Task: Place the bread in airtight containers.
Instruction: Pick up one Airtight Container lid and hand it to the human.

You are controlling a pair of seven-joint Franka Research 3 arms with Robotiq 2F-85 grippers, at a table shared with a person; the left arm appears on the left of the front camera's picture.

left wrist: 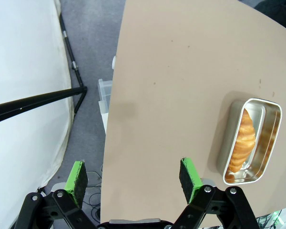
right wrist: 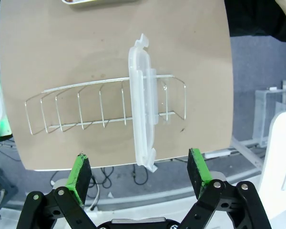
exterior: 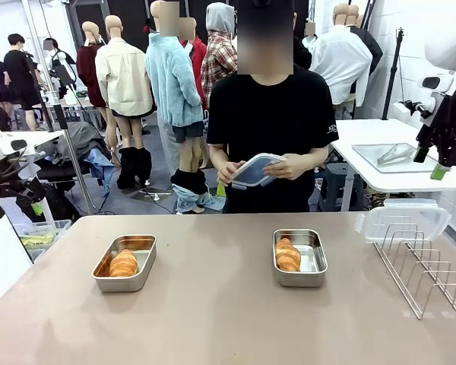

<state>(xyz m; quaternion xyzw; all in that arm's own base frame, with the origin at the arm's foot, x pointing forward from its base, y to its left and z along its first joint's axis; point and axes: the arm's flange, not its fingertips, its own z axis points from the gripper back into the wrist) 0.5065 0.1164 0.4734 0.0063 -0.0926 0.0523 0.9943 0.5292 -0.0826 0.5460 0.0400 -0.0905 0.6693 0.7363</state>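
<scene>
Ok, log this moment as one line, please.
left roll: in left tin, uncovered; right roll: in right tin, uncovered; one lid: in person's hands; other lid: on rack; left gripper: open; right gripper: open

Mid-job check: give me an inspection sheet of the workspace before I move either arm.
Surface: tan table, no spills seen.
Job's things: left tin holds one roll; right tin holds the other roll; both tins unlidded. One clear lid is held by the person; the second lid stands in the wire rack.
Clutter: nothing seen besides the rack.
Grippers: left gripper open and empty, over the table's edge; right gripper open and empty, above the rack.
Cables: loose cables on the floor past the table edge.
Surroundings: white side table with a tray, far right.
</scene>
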